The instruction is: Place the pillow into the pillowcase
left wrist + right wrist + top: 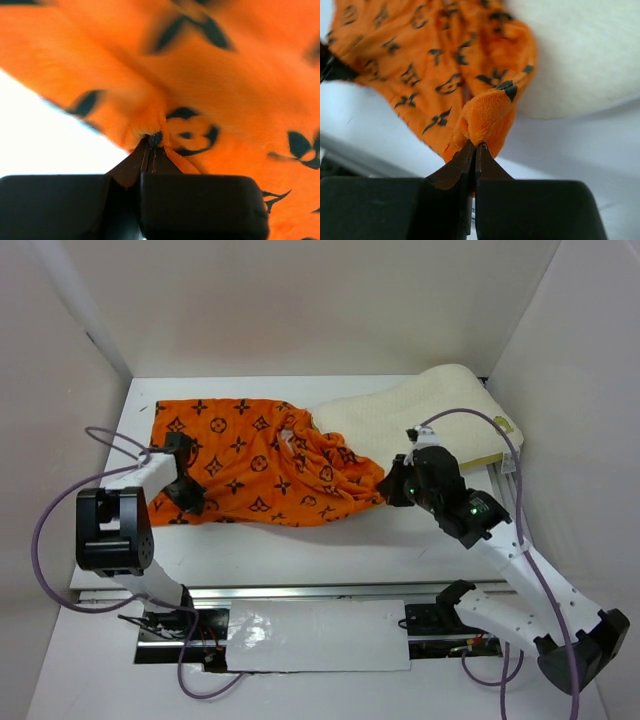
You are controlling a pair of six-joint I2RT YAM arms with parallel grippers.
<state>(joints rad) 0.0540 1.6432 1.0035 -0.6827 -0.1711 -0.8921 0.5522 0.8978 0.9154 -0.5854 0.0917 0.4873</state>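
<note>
The orange pillowcase [250, 465] with dark brown motifs lies crumpled across the table's middle and left. The cream-white pillow [420, 415] lies at the back right, its left end against the pillowcase's right side. My left gripper [185, 488] is shut on the pillowcase's left front edge; in the left wrist view [152, 142] the tips pinch orange fabric [200, 90]. My right gripper [392, 490] is shut on the pillowcase's right corner, seen pinched in the right wrist view [477, 147], with the pillow [580, 50] just behind the pillowcase [420, 60].
White walls enclose the table [330, 550] on the left, back and right. A metal rail [300, 592] and a white sheet [320, 635] lie along the near edge between the arm bases. Purple cables loop off both arms.
</note>
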